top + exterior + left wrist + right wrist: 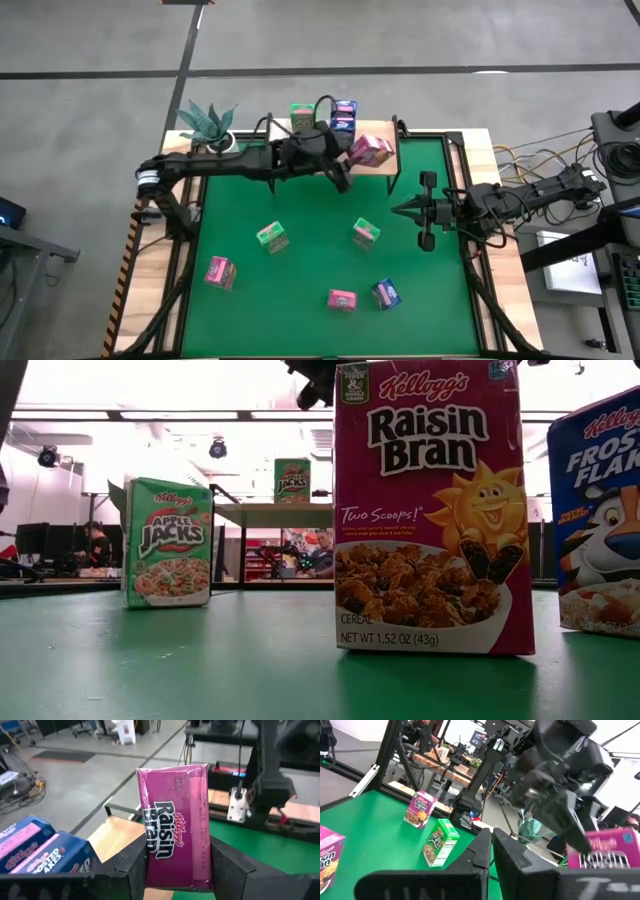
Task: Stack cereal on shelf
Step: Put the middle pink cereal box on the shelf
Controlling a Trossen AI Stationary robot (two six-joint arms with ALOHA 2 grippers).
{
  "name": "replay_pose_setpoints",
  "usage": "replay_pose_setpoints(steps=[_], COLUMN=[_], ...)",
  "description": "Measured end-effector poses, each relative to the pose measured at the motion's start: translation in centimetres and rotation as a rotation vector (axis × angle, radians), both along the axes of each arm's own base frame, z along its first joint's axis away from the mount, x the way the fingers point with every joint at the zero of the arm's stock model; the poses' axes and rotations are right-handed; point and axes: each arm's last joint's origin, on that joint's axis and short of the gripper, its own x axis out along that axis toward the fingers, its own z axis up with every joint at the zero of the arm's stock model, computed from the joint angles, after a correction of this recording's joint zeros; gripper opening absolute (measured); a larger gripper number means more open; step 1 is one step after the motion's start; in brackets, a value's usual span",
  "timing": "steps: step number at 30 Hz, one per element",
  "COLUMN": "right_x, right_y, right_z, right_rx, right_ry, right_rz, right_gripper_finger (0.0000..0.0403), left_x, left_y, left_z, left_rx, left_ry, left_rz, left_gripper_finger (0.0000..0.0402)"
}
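Gripping a pink cereal box (371, 150) between its fingers, the left end effector (345, 168) hangs over the shelf (385, 163) at the top centre of the high view, where a green box (301, 117) and two blue boxes (343, 115) already stand. The right end effector (400, 210) waits pinched shut at the counter's (300, 210) right edge. Five more boxes sit scattered on the green counter lower down.

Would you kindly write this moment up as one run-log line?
left gripper: shut on pink Raisin Bran box, over shelf | right gripper: shut, empty, waiting at table's right | shelf: green box, two blue boxes
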Motion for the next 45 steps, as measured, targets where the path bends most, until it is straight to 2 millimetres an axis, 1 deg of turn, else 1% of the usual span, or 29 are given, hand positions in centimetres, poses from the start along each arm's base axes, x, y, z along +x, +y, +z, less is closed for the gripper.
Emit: replay_pose_setpoints(steps=[3,6,10,21,24,28,35,38,45], right_x=[0.0,-0.1,-0.1,-0.1,-0.1,-0.1,-0.1,-0.1,-0.1], right_y=[0.0,0.0,0.0,0.0,0.0,0.0,0.0,0.0,0.0], right_z=[0.0,0.0,0.0,-0.2,-0.2,-0.2,-0.2,-0.2,-0.2], right_rx=[-0.001,0.001,0.006,0.039,0.041,0.043,0.041,0.040,0.040], right_ry=[0.002,-0.001,0.004,0.023,0.020,0.020,0.022,0.022,0.022], right_rz=[0.000,0.000,0.000,0.002,0.002,0.002,0.001,0.001,0.001], right_gripper_finger=[0.0009,0.0009,0.0009,0.0009,0.0009,0.0009,0.0009,0.0009,0.0009], left_x=[1.0,1.7,2.6,3.0,3.5,4.2,4.3,4.3,4.6], left_y=[0.4,0.6,0.8,1.1,1.2,1.3,1.5,1.5,1.5], left_z=[1.0,1.2,0.6,0.2,-0.2,-1.3,-1.5,-1.5,-2.0], left_rx=[-0.011,-0.023,-0.032,-0.062,-0.070,-0.076,-0.075,-0.078,-0.081], left_ry=[0.034,0.116,0.169,0.158,0.148,0.168,0.159,0.160,0.163], left_rz=[0.009,0.018,0.018,0.075,0.079,0.083,0.122,0.124,0.125], left_gripper_finger=[0.0153,0.0153,0.0153,0.0153,0.0153,0.0153,0.0154,0.0162,0.0199])
